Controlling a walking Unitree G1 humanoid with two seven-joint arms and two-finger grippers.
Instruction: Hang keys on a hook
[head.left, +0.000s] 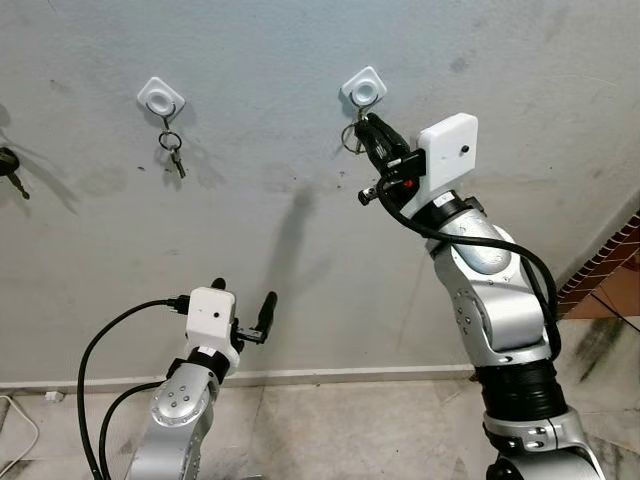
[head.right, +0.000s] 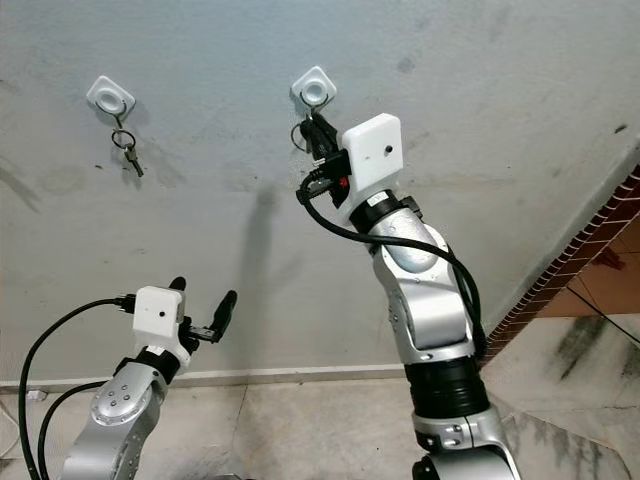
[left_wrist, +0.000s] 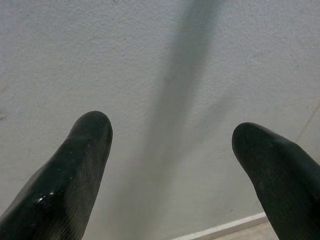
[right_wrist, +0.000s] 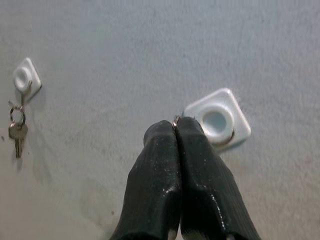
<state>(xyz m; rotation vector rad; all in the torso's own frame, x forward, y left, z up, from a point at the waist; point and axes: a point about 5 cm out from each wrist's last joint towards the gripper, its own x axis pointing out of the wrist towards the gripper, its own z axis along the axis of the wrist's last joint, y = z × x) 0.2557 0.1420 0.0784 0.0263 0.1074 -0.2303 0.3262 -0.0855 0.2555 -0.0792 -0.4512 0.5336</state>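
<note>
**Key ring at the hook, not yet seated**

Left eye view: the right claw (head.left: 368, 128) is raised to the upper centre of the frame, its black fingers pressed together on a thin metal key ring (head.left: 351, 139) just below the white hook (head.left: 364, 89); the keys themselves are hidden behind the fingers; the step in hand looks like the final placing, the ring brought up to the hook but, as far as I can judge, not yet resting on it; at upper left a second white hook (head.left: 161, 97) already carries a hung set of keys (head.left: 173, 150); the left claw (head.left: 243, 303) idles low in the frame, fingers spread apart and empty.

Right eye view: same scene; the wall (head.right: 500, 120) is grey, matt, rough plaster with stains.

Left wrist view: two rounded, rubbery black fingertips (left_wrist: 85, 150) stand wide apart before bare wall.

Right wrist view: the fingers meet with a sliver of ring wire at their tips, touching the edge of the hook's plate, a glossy rounded square of plastic with a round central socket; the next move likely calls for slipping the ring over the metal prong beneath the plate, then loosening the grip slowly.
</note>
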